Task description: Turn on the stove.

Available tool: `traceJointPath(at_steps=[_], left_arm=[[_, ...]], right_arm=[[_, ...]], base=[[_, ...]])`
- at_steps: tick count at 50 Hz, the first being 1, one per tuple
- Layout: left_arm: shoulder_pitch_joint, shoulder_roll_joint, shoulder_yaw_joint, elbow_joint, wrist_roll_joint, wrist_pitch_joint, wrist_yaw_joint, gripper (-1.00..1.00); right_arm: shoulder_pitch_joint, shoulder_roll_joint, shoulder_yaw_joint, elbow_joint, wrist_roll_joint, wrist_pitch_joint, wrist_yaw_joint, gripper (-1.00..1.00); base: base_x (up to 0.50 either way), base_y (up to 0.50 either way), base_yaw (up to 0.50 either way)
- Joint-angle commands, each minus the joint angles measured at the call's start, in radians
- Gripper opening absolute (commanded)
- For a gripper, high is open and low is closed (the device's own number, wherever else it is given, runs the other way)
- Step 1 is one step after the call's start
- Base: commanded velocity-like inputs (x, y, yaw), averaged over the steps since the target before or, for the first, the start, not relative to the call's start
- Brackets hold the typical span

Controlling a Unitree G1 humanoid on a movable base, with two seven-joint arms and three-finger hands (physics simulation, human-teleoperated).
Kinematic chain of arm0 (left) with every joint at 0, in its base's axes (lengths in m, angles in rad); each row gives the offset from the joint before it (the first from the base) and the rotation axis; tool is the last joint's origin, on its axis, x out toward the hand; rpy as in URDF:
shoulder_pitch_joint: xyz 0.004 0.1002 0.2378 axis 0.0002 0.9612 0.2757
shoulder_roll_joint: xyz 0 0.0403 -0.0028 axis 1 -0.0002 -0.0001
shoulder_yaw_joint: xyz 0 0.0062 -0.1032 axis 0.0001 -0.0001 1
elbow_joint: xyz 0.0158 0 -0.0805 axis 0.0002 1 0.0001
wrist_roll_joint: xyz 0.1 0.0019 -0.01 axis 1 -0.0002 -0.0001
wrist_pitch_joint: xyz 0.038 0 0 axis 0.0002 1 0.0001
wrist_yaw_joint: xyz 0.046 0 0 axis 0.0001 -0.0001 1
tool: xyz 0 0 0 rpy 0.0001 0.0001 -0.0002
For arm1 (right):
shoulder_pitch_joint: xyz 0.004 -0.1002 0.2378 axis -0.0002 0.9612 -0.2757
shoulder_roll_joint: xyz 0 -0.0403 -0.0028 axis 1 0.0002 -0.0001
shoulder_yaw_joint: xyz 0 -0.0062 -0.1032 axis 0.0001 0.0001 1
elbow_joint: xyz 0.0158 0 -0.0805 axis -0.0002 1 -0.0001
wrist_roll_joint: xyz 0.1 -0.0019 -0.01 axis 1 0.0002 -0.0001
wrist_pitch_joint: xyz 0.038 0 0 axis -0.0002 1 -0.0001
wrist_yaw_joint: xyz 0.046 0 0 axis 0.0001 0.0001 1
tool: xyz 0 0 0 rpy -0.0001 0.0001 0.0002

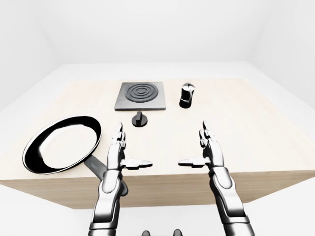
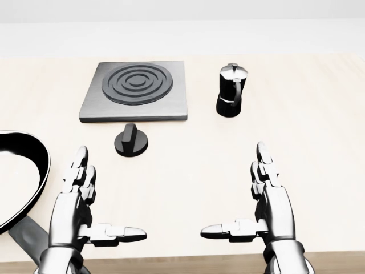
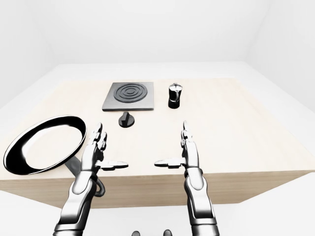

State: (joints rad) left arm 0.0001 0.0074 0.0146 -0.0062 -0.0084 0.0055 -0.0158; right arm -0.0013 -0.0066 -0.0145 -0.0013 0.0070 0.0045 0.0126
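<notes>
A dark grey square stove plate (image 2: 136, 91) with ring-shaped burner coils lies on the wooden table (image 2: 319, 142), at the upper middle of the head view. Just below it sits its round black knob (image 2: 131, 140) with a raised bar grip. My left hand (image 2: 85, 205) hovers open at the lower left, below and left of the knob, fingers straight and thumb pointing right. My right hand (image 2: 259, 202) mirrors it at the lower right, open, thumb pointing left. Neither hand touches anything.
A black and silver moka pot (image 2: 231, 91) stands to the right of the stove plate. A large black frying pan (image 1: 61, 143) lies at the table's left, its handle (image 1: 98, 169) running under my left forearm.
</notes>
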Motion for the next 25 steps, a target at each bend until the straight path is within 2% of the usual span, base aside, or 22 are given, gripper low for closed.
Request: traceJointPath(at_steps=[1,4,7,12,15,19,25], left_arm=[[0.0,0.011,0.022,-0.013,-0.012,0.012,-0.025,1.0],[-0.002,0.01,0.02,-0.002,-0.011,0.005,-0.025,1.0],[-0.004,0.01,0.02,-0.001,-0.011,0.006,-0.025,1.0],[-0.002,0.011,0.021,-0.001,-0.011,0.005,-0.025,1.0],[-0.003,0.012,0.022,0.003,-0.011,0.003,-0.025,1.0],[-0.003,0.01,0.021,0.004,-0.009,0.003,-0.024,1.0],[-0.005,0.01,0.02,0.011,-0.008,0.0,-0.024,1.0]], right_arm=[[-0.003,-0.01,-0.022,-0.003,0.011,0.009,0.017,1.0],[-0.004,-0.01,-0.022,-0.001,0.012,0.009,0.016,1.0],[-0.008,-0.011,-0.024,0.016,0.013,-0.004,0.018,1.0],[-0.007,-0.011,-0.022,0.008,0.013,0.004,0.018,1.0],[-0.009,-0.011,-0.021,0.022,0.012,-0.009,0.019,1.0],[-0.006,-0.011,-0.019,0.009,0.01,0.001,0.019,1.0],[-0.007,-0.011,-0.02,0.018,0.011,-0.006,0.021,1.0]], base=[[0.0,0.0,0.0],[0.0,0.0,0.0],[0.0,0.0,0.0],[0.0,0.0,0.0],[0.0,0.0,0.0],[0.0,0.0,0.0],[0.22,0.0,0.0]])
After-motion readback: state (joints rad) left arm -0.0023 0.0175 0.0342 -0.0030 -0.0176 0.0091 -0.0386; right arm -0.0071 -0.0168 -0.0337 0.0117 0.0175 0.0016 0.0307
